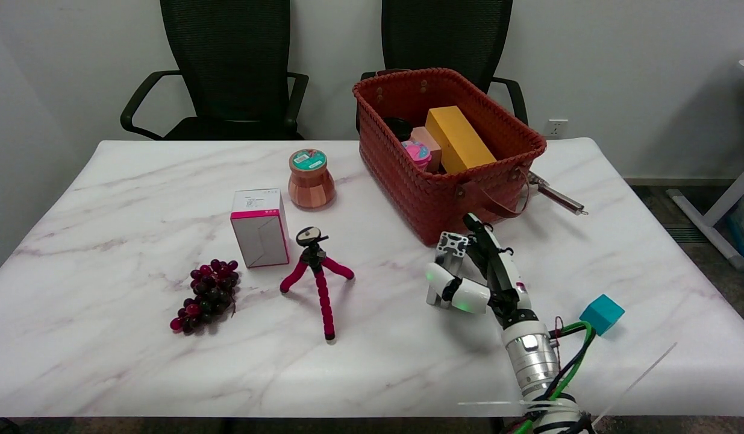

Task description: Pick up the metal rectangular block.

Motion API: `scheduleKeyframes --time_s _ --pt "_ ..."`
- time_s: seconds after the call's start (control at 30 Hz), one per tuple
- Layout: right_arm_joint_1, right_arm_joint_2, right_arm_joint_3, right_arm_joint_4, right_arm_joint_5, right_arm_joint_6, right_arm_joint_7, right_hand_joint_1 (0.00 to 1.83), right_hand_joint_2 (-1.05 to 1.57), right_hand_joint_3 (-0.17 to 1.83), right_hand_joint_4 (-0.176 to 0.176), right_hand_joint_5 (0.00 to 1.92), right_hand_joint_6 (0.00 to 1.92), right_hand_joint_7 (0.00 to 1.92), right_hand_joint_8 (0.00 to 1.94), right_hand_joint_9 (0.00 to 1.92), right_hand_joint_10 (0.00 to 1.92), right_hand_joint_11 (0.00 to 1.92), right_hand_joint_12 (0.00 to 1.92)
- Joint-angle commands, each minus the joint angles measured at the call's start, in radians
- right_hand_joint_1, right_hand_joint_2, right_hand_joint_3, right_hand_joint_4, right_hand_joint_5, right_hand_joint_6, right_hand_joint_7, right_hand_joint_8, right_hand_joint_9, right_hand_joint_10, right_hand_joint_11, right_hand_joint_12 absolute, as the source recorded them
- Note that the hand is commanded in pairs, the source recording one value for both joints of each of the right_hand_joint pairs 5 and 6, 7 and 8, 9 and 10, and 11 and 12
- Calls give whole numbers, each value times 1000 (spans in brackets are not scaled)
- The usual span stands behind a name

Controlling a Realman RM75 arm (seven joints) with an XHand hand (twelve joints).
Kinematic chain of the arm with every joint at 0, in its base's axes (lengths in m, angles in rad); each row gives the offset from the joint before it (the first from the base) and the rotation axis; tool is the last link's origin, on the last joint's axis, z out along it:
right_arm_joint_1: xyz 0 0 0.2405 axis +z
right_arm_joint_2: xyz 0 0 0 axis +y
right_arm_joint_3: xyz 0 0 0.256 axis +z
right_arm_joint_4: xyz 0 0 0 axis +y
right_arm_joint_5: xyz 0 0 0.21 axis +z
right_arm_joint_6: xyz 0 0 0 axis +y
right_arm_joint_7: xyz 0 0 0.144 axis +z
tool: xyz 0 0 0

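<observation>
Right hand is placed around the block: the thumb lies across the block's near left face, the other fingers run along its right side. Whether the hand is grasping the block yet, and how firm any hold is, cannot be read from this view. The block stands upright on the bench, long axis vertical, its slotted end on top, close to the basket's near corner but apart from it.

Step in hand, by my judgement: the grasp, though whether it has closed I cannot tell; the lift is not yet done, as the block's underside seems to rest on the bench. The next move calls for a firm squeeze and a straight rise, kept clear of the basket wall and its handle strap just beyond the fingertips. Metal faces are smooth; slip is the risk.

Other items, near to far: a teal cube right of the wrist; grapes; a pink tripod; a white carton; a brown jar, lid on, contents not visible.

Basket, red woven, open-topped, holds a yellow box, a smaller tan box, a pink-lidded tub and a dark round item I cannot identify. A metal rod lies behind its right corner.
</observation>
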State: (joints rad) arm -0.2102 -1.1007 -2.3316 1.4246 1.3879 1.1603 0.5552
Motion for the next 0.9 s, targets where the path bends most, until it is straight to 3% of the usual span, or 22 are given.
scheduleKeyframes --time_s 0.03,0.9 --pt "38 -20 28 -43 8 -78 23 1044 513 657 0 157 157 500 500 363 363 94 94" --pt "54 -51 24 -56 -23 -103 83 1074 668 567 0 175 175 735 735 541 541 404 404"
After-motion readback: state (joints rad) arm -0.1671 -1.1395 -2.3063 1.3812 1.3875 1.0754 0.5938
